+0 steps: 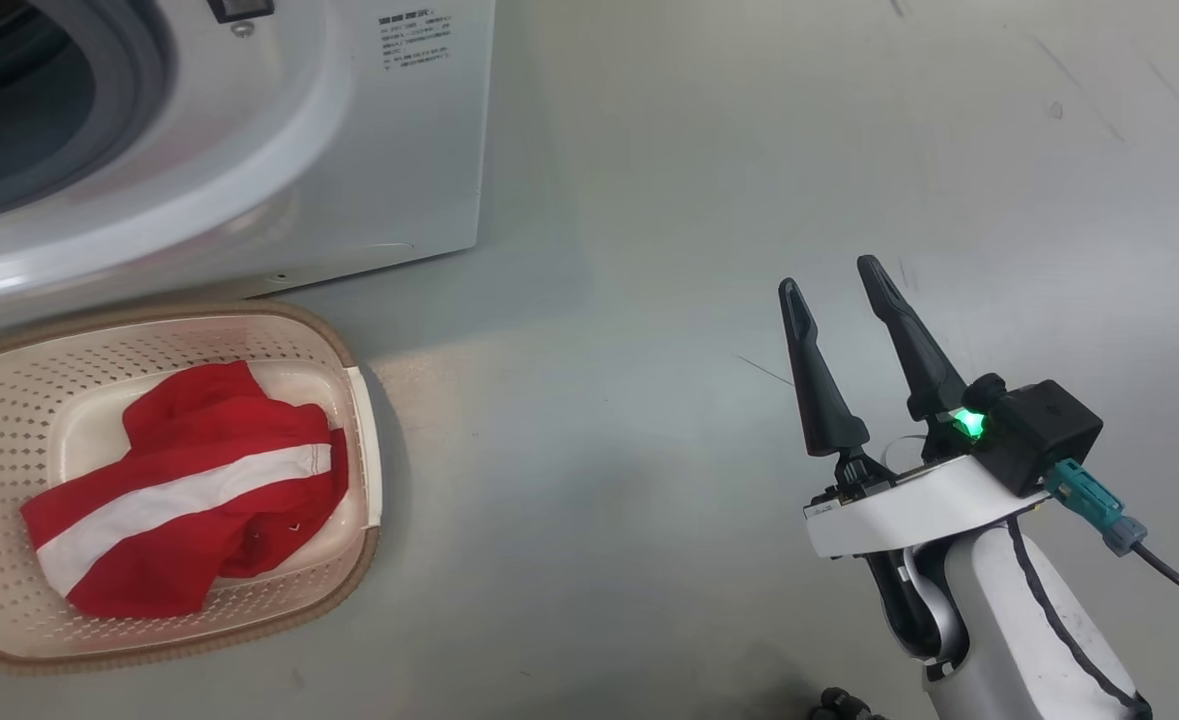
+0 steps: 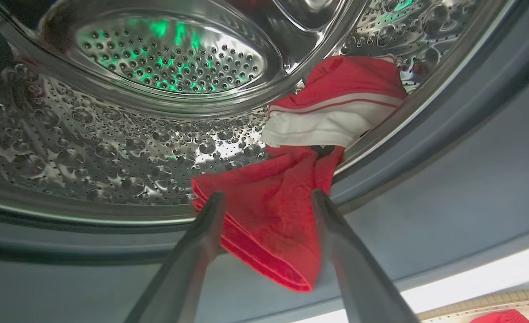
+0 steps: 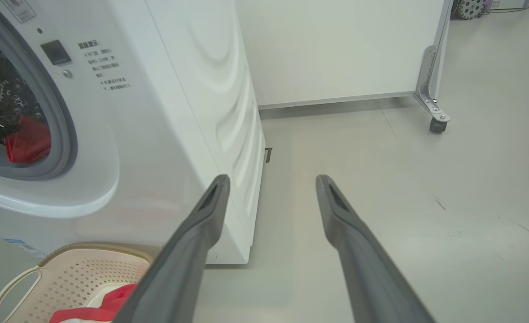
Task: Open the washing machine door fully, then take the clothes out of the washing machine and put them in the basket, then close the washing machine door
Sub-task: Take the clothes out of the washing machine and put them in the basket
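The washing machine [image 1: 379, 150] stands at the top left with its round opening uncovered; the washing machine door is out of view. In the left wrist view, red clothes [image 2: 291, 215] with a white panel hang from the steel drum [image 2: 111, 148] over the grey gasket [image 2: 448, 179]. My left gripper [image 2: 266, 197] is open, with the red fabric's lower fold between its fingers. Another red garment with a white stripe [image 1: 189, 470] lies in the cream basket [image 1: 349, 340] on the floor before the machine. Over bare floor to the right, my right gripper [image 1: 829, 278] is open and holds nothing.
The right wrist view shows the washing machine's side [image 3: 228, 112], red cloth in its opening [image 3: 28, 141], the basket [image 3: 80, 273] at the lower left, and a white panel on a caster [image 3: 437, 123] behind. Grey floor [image 1: 709, 150] spreads to the right.
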